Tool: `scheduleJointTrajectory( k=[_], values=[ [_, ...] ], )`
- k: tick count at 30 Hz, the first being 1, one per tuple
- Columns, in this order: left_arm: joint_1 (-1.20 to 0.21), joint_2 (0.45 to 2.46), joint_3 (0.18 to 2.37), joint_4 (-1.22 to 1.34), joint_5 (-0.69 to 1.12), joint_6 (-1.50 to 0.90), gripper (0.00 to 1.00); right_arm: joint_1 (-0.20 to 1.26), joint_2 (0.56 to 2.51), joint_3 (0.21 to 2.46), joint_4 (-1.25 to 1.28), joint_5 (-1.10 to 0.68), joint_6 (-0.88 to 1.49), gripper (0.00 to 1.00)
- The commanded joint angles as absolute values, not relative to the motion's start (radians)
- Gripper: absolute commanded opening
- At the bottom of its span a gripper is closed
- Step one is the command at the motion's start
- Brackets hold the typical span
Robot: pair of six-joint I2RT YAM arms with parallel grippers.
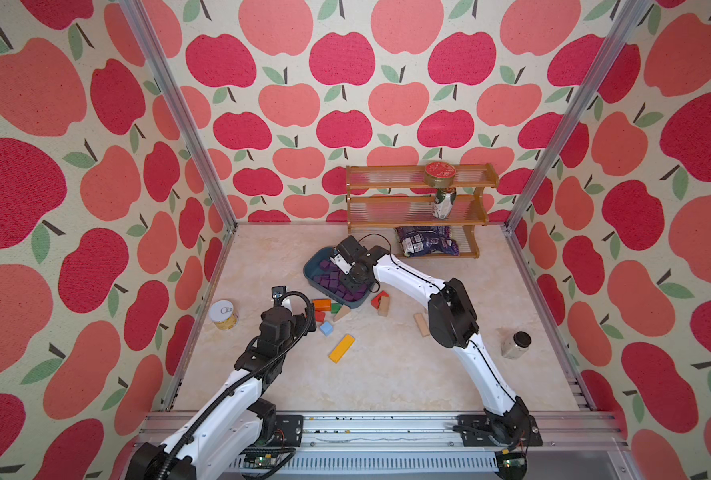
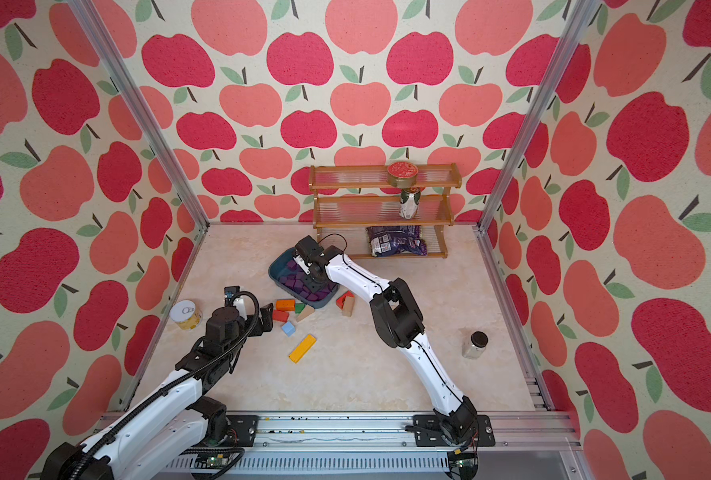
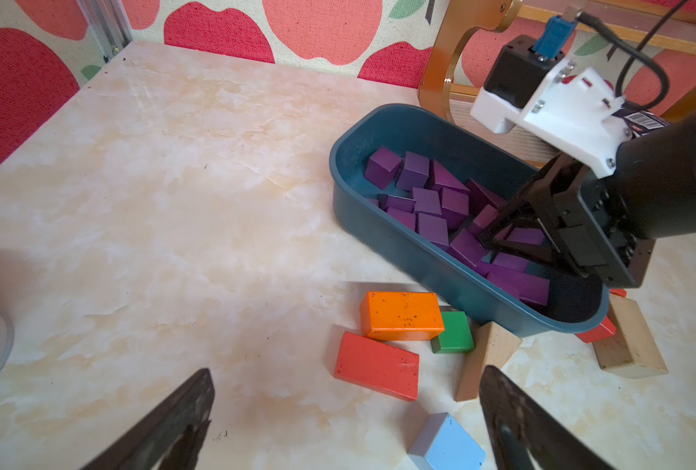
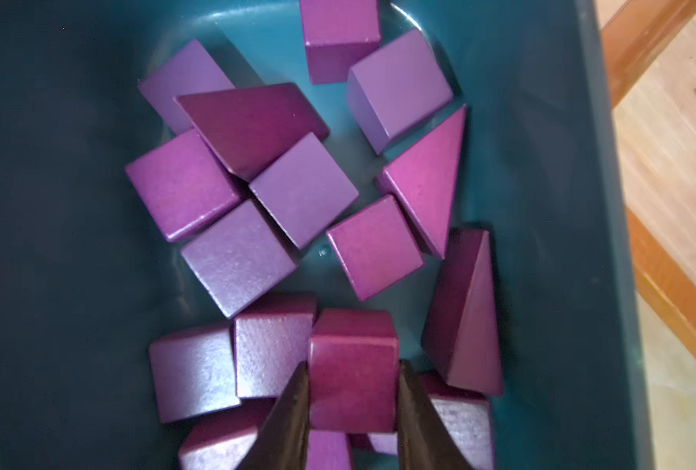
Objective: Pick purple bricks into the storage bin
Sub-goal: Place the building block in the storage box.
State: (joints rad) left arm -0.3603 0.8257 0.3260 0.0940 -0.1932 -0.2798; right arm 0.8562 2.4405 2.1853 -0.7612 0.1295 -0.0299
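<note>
**Right claw [image 4: 352, 368] in the tub [image 1: 314, 266], clamped on a purple cube [image 4: 354, 346]**

The cube is held low among the other purple bricks [image 3: 431, 203], which already lie in the tub. Likely best move: part the jaws in place without raising first, then lift straight up so the fingers don't drag neighbours or shove the tub.

Left claw [image 2: 254, 309] hangs wide apart and empty over the table, by the orange block [image 3: 401, 315] and red block [image 3: 375, 364]. The tan wedge [image 3: 486, 354] and green block [image 3: 454, 331] crowd the tub's near wall. No purple shows outside the tub in both top views. The wooden rack [image 1: 420, 199] close behind blocks a retreat that way.
</note>
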Motion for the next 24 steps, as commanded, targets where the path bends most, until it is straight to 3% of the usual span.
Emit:
scheduleJointTrajectory(
  k=[1, 9, 17, 24],
  values=[
    [-0.354, 0.827, 0.327, 0.075, -0.195, -0.296, 0.99, 0.846, 2.441, 2.169, -0.818, 0.131, -0.020, 0.29],
    [-0.354, 0.825, 0.327, 0.076, -0.196, -0.294, 0.99, 0.834, 2.403, 2.155, -0.785, 0.160, -0.002, 0.50],
    [-0.354, 0.827, 0.327, 0.075, -0.195, -0.292, 0.99, 0.831, 2.219, 2.030, -0.708, 0.238, 0.003, 0.54],
    [-0.352, 0.821, 0.328, 0.078, -0.180, -0.286, 0.99, 0.828, 1.925, 1.741, -0.587, 0.277, 0.024, 0.60]
  ],
)
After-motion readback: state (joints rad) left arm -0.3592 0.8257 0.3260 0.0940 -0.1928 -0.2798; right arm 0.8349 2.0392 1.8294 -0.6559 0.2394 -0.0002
